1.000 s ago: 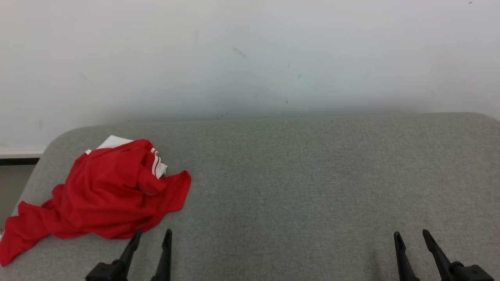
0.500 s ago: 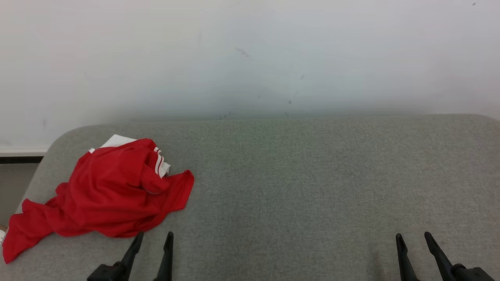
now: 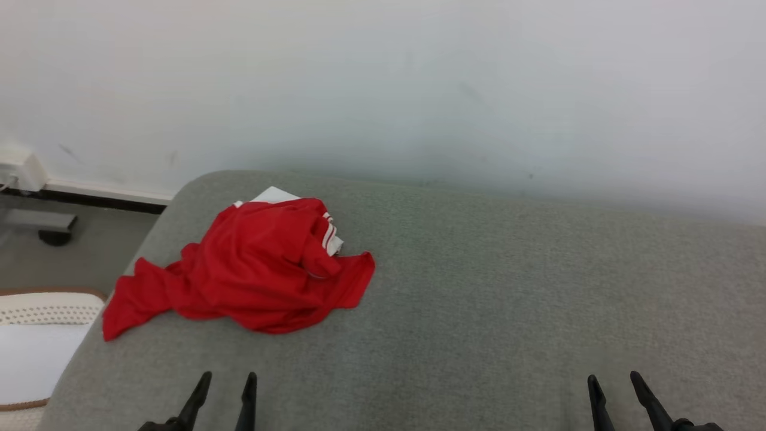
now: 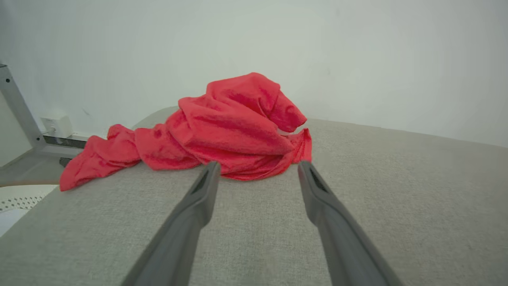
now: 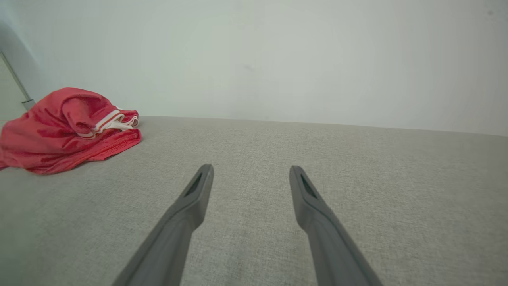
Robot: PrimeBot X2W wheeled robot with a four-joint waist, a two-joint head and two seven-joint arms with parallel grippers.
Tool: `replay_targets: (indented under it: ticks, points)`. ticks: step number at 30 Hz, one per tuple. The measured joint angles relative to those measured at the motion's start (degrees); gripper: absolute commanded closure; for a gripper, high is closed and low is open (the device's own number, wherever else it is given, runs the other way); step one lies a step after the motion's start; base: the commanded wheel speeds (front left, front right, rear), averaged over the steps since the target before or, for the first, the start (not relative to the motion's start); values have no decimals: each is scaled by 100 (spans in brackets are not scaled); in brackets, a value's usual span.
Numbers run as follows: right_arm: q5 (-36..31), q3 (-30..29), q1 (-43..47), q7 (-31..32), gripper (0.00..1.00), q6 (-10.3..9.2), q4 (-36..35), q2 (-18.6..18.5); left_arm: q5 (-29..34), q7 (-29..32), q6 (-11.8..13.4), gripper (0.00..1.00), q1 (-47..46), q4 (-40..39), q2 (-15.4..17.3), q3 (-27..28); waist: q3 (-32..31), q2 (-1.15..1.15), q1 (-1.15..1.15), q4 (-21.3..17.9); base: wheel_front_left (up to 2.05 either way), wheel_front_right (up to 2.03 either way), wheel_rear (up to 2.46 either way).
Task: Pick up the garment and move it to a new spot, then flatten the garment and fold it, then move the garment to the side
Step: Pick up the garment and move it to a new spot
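Observation:
The garment (image 3: 257, 272) is a crumpled red shirt with white trim, heaped at the left end of the grey padded surface (image 3: 491, 287). One sleeve trails toward the left edge. My left gripper (image 3: 228, 378) stands open at the bottom left, a short way in front of the heap and apart from it. The left wrist view looks between its spread fingers (image 4: 257, 166) straight at the garment (image 4: 234, 127). My right gripper (image 3: 613, 378) is open at the bottom right over bare padding; in its own view (image 5: 251, 169) the garment (image 5: 67, 129) lies far to the left.
A pale wall (image 3: 383, 90) rises right behind the padded surface. Left of the surface the floor drops away, with a white woven basket (image 3: 36, 335) below and a dark foot of some furniture (image 3: 51, 230) by the baseboard.
The head camera has turned left, so the garment now sits nearer the picture's middle and the floor and basket have come into view. Both grippers stay open, lower in the frame.

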Motion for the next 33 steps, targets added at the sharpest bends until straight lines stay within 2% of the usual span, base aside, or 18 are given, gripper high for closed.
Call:
replay_targets:
  ticks: [9, 14, 18, 25, 33]
  points:
    - [29, 250, -26, -1, 0, 0, 73, 46, 12, 0, -5, 0, 182, -23, 11, 145, -86, 0, 0, 644, 0, 0, 0]
    - [27, 319, -93, -1, 0, 0, 74, 53, 5, 0, -16, 0, 133, -22, 11, 119, -3, 0, 0, 635, 0, 0, 0]
    - [10, 318, -143, -1, 0, 0, 60, 45, -31, 0, -24, 0, -253, 35, 79, -46, 154, 0, 0, 553, 0, 0, 0]
    - [-56, 347, -536, -2, 0, 0, -10, -32, -207, 74, -48, 0, -1653, 662, 558, -558, 683, 0, 0, 353, 0, 0, 0]
    - [-83, 445, -1110, -2, 0, 0, -64, -51, -443, 906, -48, 0, -3352, 1380, 1351, -832, 1462, 0, 1, 1, 0, 0, 0]
